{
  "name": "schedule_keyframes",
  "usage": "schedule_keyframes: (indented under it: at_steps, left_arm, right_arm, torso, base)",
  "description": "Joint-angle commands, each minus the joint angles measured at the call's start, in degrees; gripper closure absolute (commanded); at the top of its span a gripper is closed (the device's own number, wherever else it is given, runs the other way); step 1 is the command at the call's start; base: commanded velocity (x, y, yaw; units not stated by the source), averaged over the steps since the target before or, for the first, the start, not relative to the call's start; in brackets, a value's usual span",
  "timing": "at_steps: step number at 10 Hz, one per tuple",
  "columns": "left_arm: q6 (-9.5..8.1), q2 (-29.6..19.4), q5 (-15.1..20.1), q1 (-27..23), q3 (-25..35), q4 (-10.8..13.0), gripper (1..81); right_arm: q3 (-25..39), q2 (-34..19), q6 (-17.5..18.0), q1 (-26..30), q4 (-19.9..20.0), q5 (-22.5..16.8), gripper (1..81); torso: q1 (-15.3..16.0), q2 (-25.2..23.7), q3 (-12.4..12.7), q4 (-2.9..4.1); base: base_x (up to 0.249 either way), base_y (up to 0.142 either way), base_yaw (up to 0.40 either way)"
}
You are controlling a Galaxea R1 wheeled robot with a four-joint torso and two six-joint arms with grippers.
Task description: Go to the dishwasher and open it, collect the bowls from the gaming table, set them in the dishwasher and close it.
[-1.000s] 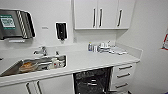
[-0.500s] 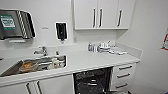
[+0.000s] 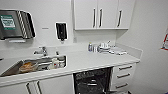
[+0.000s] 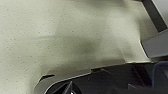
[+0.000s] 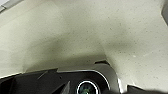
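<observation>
Dishwasher (image 3: 92, 81): one unit, set under the white counter (image 3: 100, 61) between a cabinet door on one side and a stack of three white drawers (image 3: 123, 76) on the other. Its front appears let down, since the dark inside with wire racks is exposed; the door itself lies at or below the picture's lower edge and cannot be made out. As a judgement, the door is stiff, hinged low and fairly heavy, best taken by its long bar handle near the free edge; the racks should roll out lightly on their runners.

Bowls and gaming table: cannot be identified in this scene, so no count is possible.

Counter fittings: one steel sink (image 3: 32, 67) with dishes inside, one tap (image 3: 42, 51) behind it, one dark dispenser (image 3: 61, 31) on the wall, and a cluster of small items (image 3: 103, 47) near the corner, too blurred to count. Three wall cupboard doors (image 3: 100, 15) hang above.

Wrist views: both look down on speckled pale floor (image 4: 62, 37); whether either gripper is spread or closed cannot be told.
</observation>
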Motion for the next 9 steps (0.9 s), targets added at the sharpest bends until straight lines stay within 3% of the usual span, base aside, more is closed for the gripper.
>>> schedule_keyframes:
  at_steps: [1,3,6,8,9]
  left_arm:
    - [-0.96,6.4,3.7,-1.2,-10.5,0.8,1.0]
    - [-1.05,10.6,3.8,-0.9,-16.4,0.8,1.0]
    - [-1.05,14.1,4.5,-0.8,-20.4,0.6,1.0]
    - [-1.05,15.6,4.6,-0.8,-22.3,-2.1,1.0]
    - [-1.05,16.2,4.6,-0.8,-23.2,-2.3,1.0]
  right_arm:
    - [-8.1,5.7,-0.6,-0.9,-1.8,2.6,1.0]
    - [-12.8,9.2,-0.8,-2.0,-1.8,2.7,1.0]
    - [-15.8,11.4,-0.3,-2.4,-1.2,2.6,1.0]
    - [-18.5,13.1,-0.2,-2.5,-1.2,2.1,1.0]
    - [-20.2,14.3,-0.2,-2.6,-1.0,1.8,1.0]
  torso:
    - [0.0,0.0,0.0,0.00]
    - [0.0,0.0,0.0,0.00]
    - [0.0,0.0,0.0,0.00]
    - [0.0,0.0,0.0,0.00]
    - [0.0,0.0,0.0,0.00]
  base:
    - [0.000,0.000,0.000]
    - [0.000,0.000,0.000]
    - [0.000,0.000,0.000]
    - [0.000,0.000,0.000]
    - [0.000,0.000,0.000]
